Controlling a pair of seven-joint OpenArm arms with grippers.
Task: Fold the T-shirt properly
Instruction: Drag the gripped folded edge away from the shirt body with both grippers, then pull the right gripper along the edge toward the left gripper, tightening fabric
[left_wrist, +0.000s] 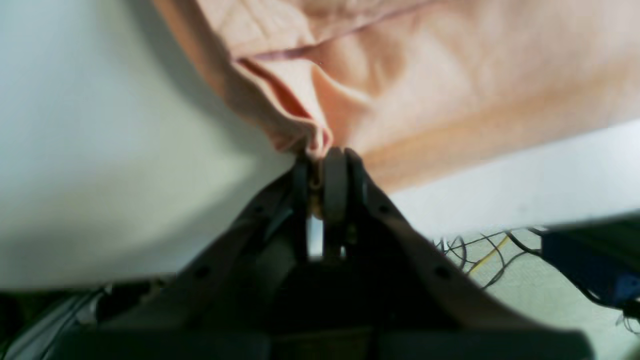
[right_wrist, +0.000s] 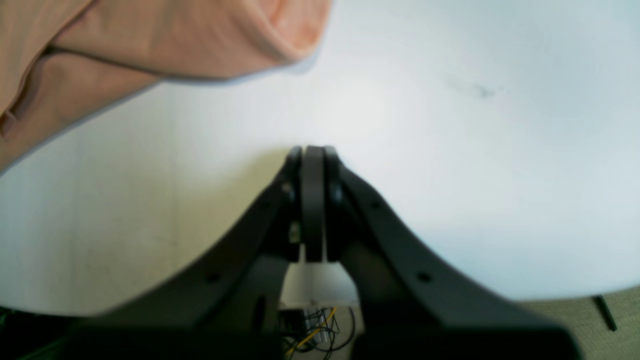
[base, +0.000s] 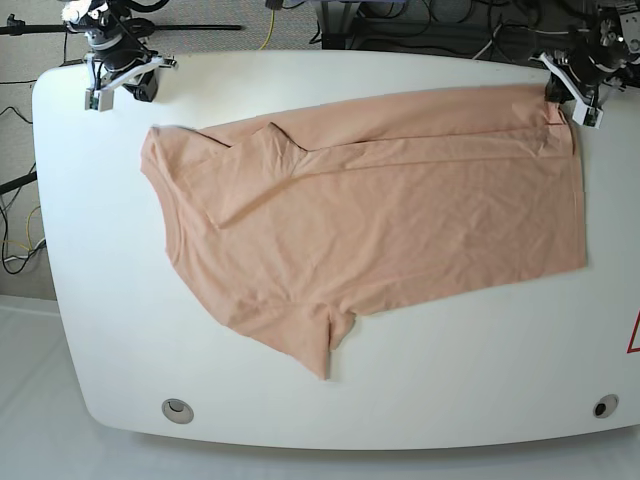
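The peach T-shirt (base: 380, 220) lies spread on the white table (base: 450, 390), its top edge folded over in a long band. My left gripper (base: 560, 98) is at the shirt's far right corner. The left wrist view shows that gripper (left_wrist: 322, 152) shut on a bunched pinch of the T-shirt (left_wrist: 450, 75) hem. My right gripper (base: 122, 85) sits at the table's far left corner, just beyond the shirt's sleeve end and apart from it. In the right wrist view that gripper (right_wrist: 312, 150) is shut with nothing in it, and the T-shirt (right_wrist: 125, 45) fills the upper left.
Two round grommets (base: 177, 409) (base: 603, 406) sit near the table's front edge. A red mark (base: 634, 335) shows at the right edge. Cables (base: 460, 25) and stands lie on the floor behind the table.
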